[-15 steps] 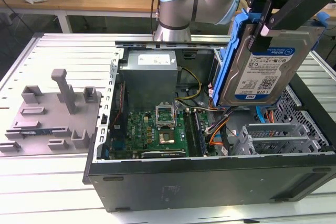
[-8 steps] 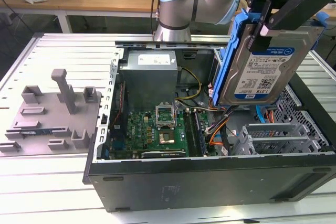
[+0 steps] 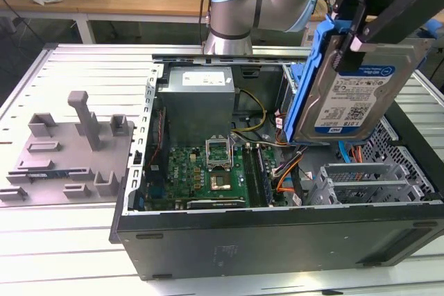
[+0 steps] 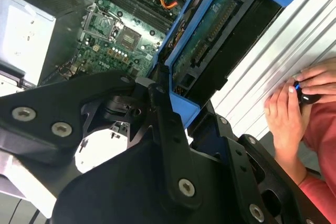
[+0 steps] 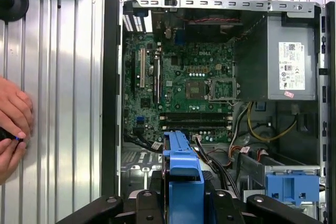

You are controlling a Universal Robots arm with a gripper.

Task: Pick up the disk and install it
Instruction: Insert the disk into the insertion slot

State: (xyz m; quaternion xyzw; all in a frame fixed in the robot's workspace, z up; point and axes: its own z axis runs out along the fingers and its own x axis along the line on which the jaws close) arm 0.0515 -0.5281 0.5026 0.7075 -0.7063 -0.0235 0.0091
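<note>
Computer case (image 3: pixel 277 240) lies on its side on the ribbed metal table (image 3: pixel 62 240), with its lid off. The robot arm (image 3: pixel 239 5) reaches over the case from behind it. Inside the case sit a grey power box (image 3: pixel 198 95) and a green board (image 3: pixel 208 168). A grey plastic tray (image 3: pixel 69 143) lies just outside the case, at the exterior view's left.

The disk (image 3: pixel 354 95) hangs in the air above the open case, over the end away from the grey tray. It stands on edge, tipped a little. The gripper (image 3: pixel 361 39) has it by the top edge. Its black fingers (image 3: pixel 385 19) are closed tight on the blue frame.

The exterior view shows the disk's silver face and its white-and-blue label with small print and a square code. The second wrist view shows the other face of the disk (image 4: pixel 210 30), a green board inside the blue frame, and a finger (image 4: pixel 165 124) pressed on that frame. The first wrist view shows the thin blue edge of the disk (image 5: pixel 181 166) over the case floor.

In both wrist views a person's hand (image 4: pixel 286 114) (image 5: pixel 13 124) rests on the table beside the case, holding something small and dark.
</note>
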